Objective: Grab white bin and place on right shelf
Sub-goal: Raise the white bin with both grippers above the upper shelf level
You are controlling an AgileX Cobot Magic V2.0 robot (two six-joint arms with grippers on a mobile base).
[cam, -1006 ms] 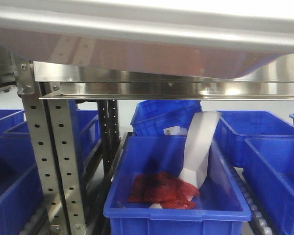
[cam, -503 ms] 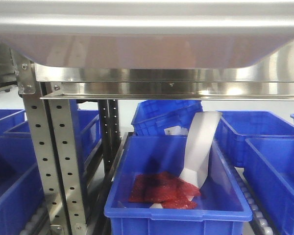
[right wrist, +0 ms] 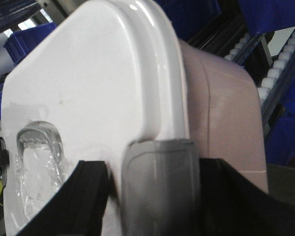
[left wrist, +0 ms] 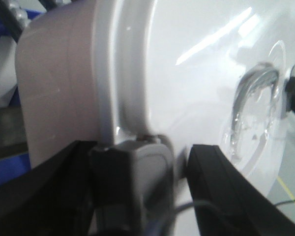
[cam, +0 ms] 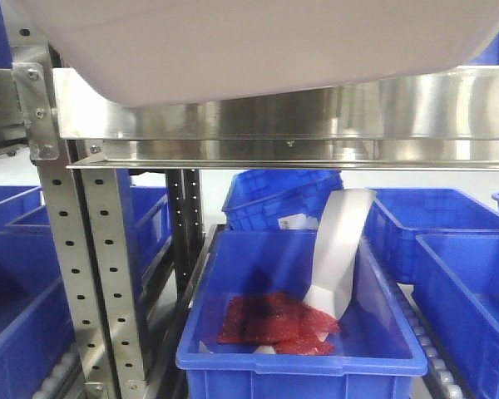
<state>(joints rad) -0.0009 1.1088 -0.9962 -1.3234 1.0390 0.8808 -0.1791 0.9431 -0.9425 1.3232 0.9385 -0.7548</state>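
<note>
The white bin [cam: 258,50] has not yet risen above the right shelf [cam: 316,125] rail, so it must go higher to slide in. The left gripper [left wrist: 157,162] and right gripper [right wrist: 160,162] are clamped on its rim.

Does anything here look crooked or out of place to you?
The white bin hangs tilted over the right shelf, its image-left side lower. Below, a white strip leans askew in a blue bin holding crumpled red material.

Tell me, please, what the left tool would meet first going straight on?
The white bin: its lid rim lies directly ahead of the left tool and seems to touch it, though depth is unclear.
</note>
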